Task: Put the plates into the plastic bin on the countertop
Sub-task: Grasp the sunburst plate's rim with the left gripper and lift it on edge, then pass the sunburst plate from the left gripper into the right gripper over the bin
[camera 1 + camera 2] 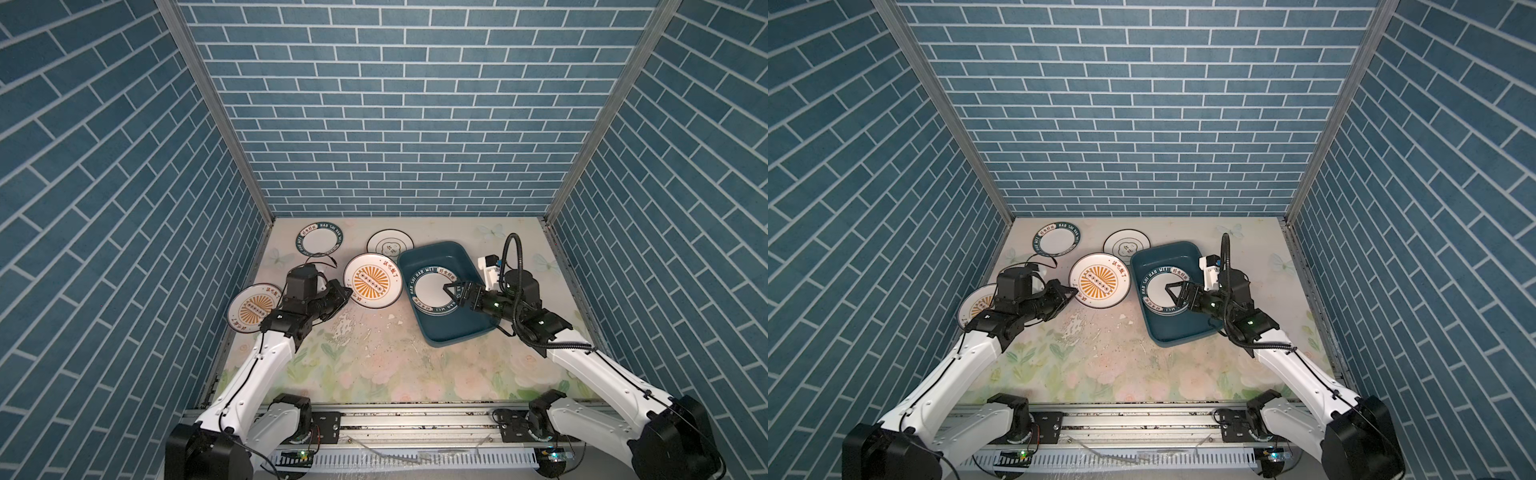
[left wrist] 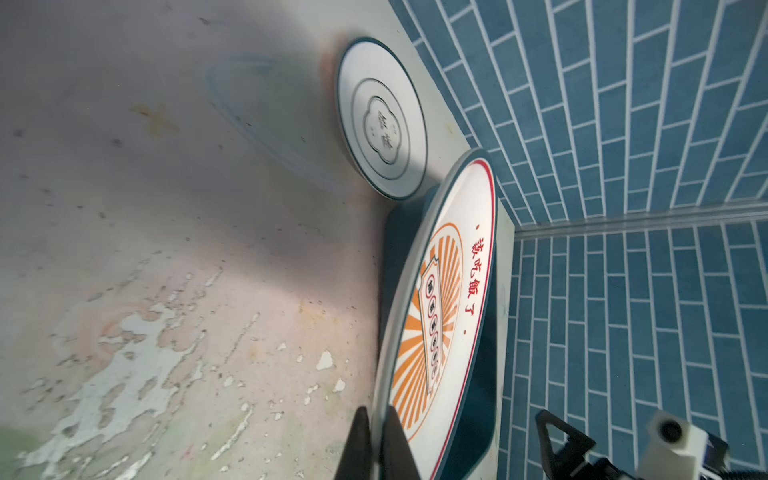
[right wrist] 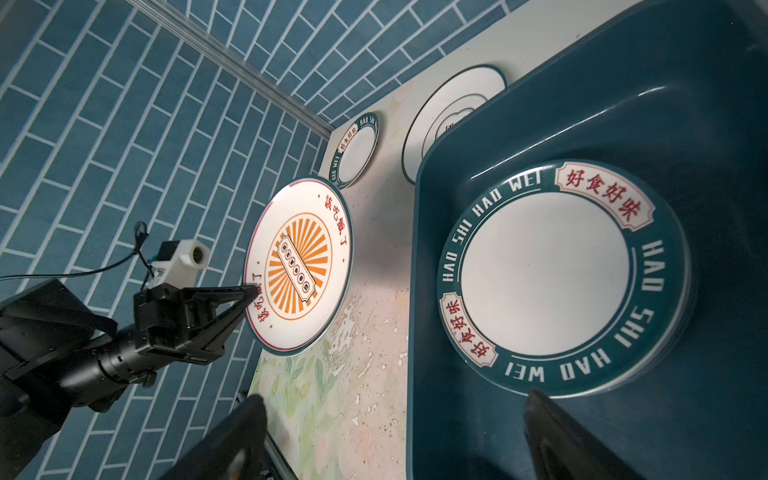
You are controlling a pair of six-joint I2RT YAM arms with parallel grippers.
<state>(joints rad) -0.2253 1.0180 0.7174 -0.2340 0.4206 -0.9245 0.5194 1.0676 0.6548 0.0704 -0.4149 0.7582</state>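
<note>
Left gripper (image 1: pixel 347 294): clamped on sunburst plate (image 1: pixel 372 286), beside plastic bin (image 1: pixel 432 248).
Right gripper (image 1: pixel 451 296): held apart over lettered plate (image 1: pixel 430 291) in bin.

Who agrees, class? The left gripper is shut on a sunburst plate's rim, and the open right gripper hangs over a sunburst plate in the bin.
No. The plate in the plastic bin below the right gripper is a teal lettered-rim plate, as the right wrist view shows. The left gripper is shut on the rim of the sunburst plate.
</note>
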